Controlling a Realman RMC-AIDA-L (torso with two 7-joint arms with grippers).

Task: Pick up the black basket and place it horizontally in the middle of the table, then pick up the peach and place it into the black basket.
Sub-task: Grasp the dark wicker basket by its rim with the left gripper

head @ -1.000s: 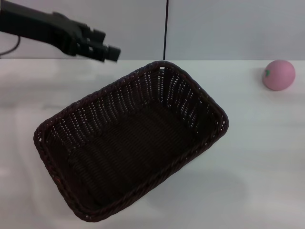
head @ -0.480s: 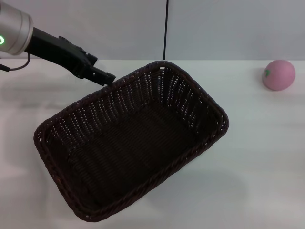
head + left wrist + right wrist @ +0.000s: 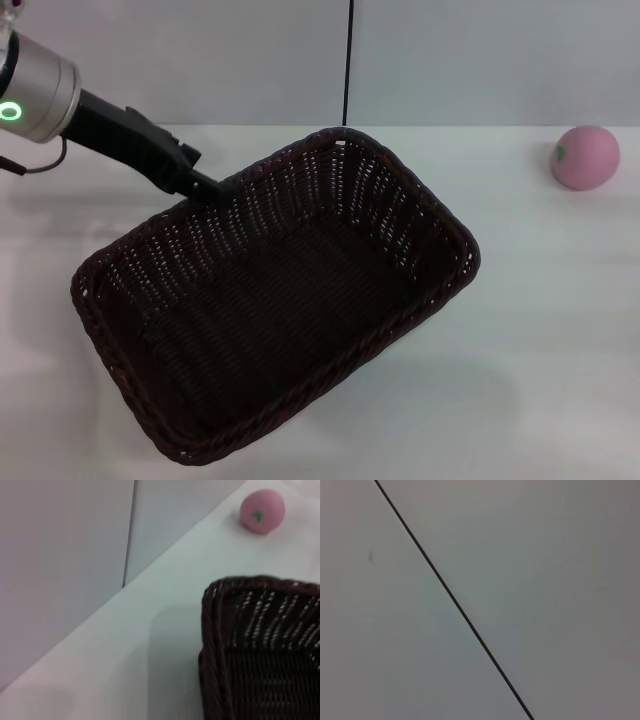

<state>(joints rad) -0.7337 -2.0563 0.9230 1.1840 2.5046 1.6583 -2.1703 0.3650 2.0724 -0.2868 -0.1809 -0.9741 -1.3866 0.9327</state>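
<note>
While the left gripper [image 3: 208, 184] meets the far rim of the black basket [image 3: 275, 300], its jaws are open | basket lies skewed mid-table [image 3: 560, 330]; peach [image 3: 585, 157] far right | advice: seat rim fully, lift level; rotate square.

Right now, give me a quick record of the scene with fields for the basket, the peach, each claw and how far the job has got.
basket: black basket on the white table, lying at a diagonal, nothing inside
peach: pink peach at the far right of the table, well apart from the basket
left claw: left claw at the basket's far rim; open, not gripping it yet
right claw: not in view
progress: basket not yet set straight; peach not yet in it
</note>
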